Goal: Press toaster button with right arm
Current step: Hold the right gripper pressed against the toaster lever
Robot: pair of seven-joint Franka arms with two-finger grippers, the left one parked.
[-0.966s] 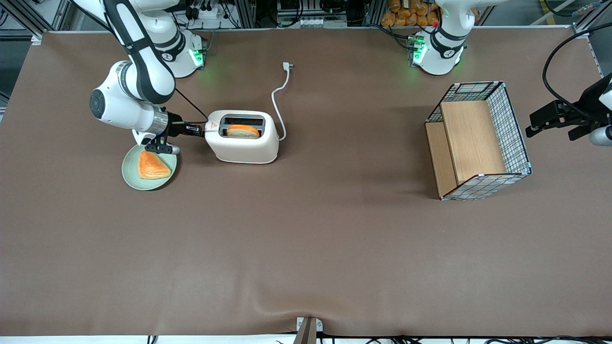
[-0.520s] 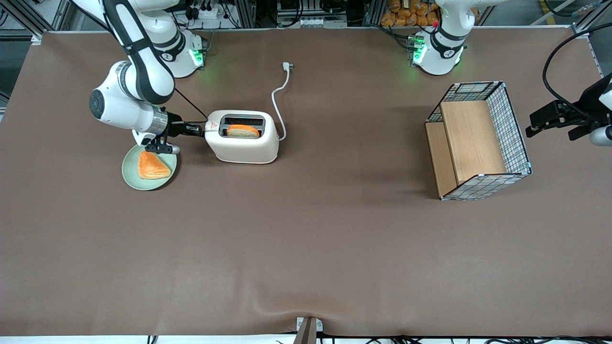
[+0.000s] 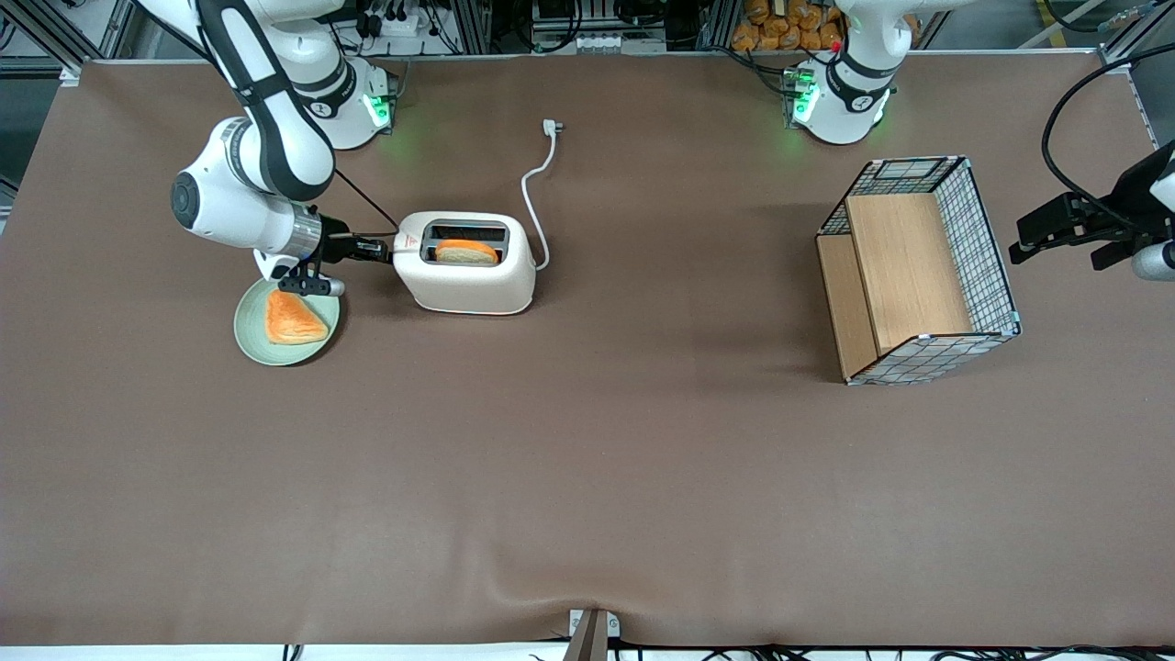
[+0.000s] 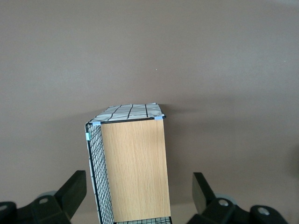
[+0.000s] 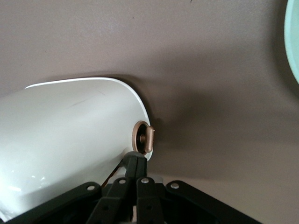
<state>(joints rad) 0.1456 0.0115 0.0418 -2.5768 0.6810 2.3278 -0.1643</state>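
Brown tabletop [image 3: 587, 459] carried the toaster [image 3: 468, 266], whose end face met the gripper [image 3: 384, 249], fingers [image 5: 136, 175] pressed together.

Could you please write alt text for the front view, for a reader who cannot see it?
The right arm's gripper reaches sideways with shut jaws against the end of a cream toaster holding a bread slice. Beside the toaster, a green plate carries a pastry; a wire-mesh wooden basket sits toward the parked arm's end of the brown table.
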